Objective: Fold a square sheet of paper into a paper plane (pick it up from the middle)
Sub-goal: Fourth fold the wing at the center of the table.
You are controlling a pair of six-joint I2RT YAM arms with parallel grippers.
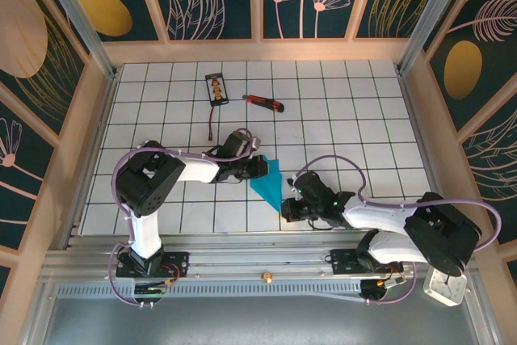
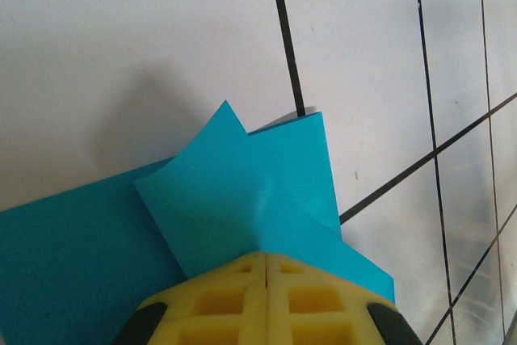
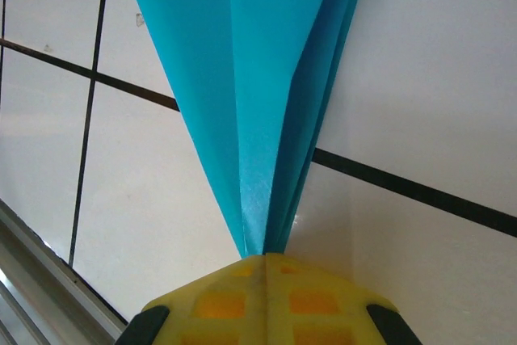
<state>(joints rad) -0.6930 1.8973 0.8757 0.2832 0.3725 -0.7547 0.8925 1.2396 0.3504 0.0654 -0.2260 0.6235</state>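
Jaws of the left gripper (image 2: pixel 265 268) are pressed together on the wide end of the paper (image 2: pixel 242 191), where loose flaps stick up. Right gripper (image 3: pixel 265 260) is likewise clamped, on the narrow tip where several layers meet along a centre crease. The paper spans between them at the near middle of the table (image 1: pixel 339 119); resting or lifted, I cannot tell. Its dart shape suggests most folds are done, with flattening the wings and setting it down seemingly left. Knife (image 1: pixel 263 103) lies well apart, farther back.

Utility knife (image 1: pixel 263 103) and black packet (image 1: pixel 216 89) beyond the paper plane (image 1: pixel 266 177); bare table (image 1: pixel 363 119) to their right.
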